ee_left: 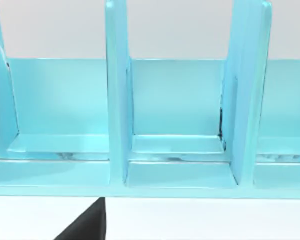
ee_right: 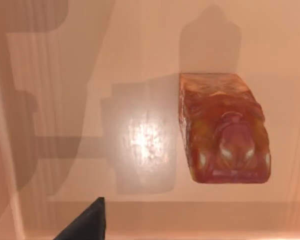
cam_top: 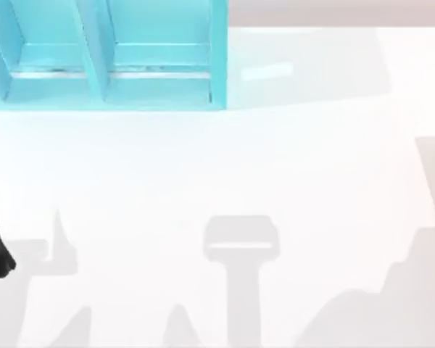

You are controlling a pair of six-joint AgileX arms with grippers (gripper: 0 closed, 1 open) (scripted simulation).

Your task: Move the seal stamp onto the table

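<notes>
The right gripper [ee_right: 87,222] shows as a dark tip in its wrist view. I cannot tell how wide it stands, but it has hold of nothing: the seal stamp [ee_right: 222,127] lies close by and apart from it, flat on a pale, warm-tinted surface. I cannot say whether that surface is the table or a ledge.

The left gripper [ee_left: 87,222] faces the turquoise shelf unit [ee_left: 117,100], and its arm sits at the table's nine o'clock edge in the top view. I cannot tell its opening either.

The trouble I'd expect is the grab. The stamp is small, blocky and glossy, so a closing that lands off-centre could squirt it sideways or tip it. If it does sit on a ledge, a nudge could knock it off.

Counted: one stamp, two arms, one white table [cam_top: 312,181], one shelf unit [cam_top: 219,58] at eleven o'clock, two of its bays in the top view.
</notes>
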